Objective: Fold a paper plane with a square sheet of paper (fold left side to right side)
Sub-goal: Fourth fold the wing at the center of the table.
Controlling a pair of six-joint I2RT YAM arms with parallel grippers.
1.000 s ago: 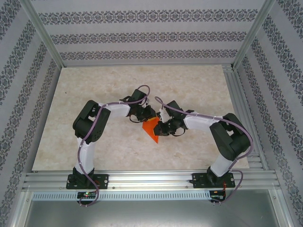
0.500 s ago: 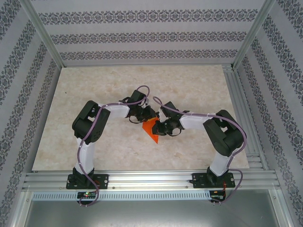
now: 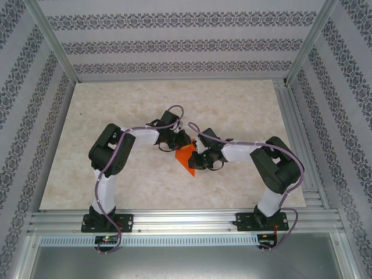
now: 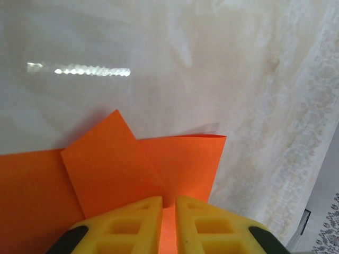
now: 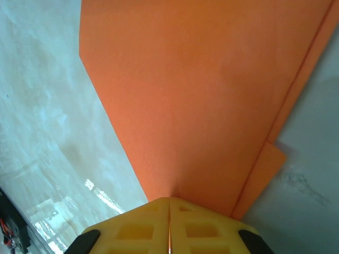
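The paper plane [image 4: 106, 174] runs off the picture at 9 and 6 o'clock, its near edge hidden behind the left claw [image 4: 169, 205].

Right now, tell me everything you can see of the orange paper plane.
The paper plane is bright orange matte paper, partly folded: flat layers, crisp creases, one flap turned over. Near the middle of the table, the left claw rests on the paper and so does the right claw.
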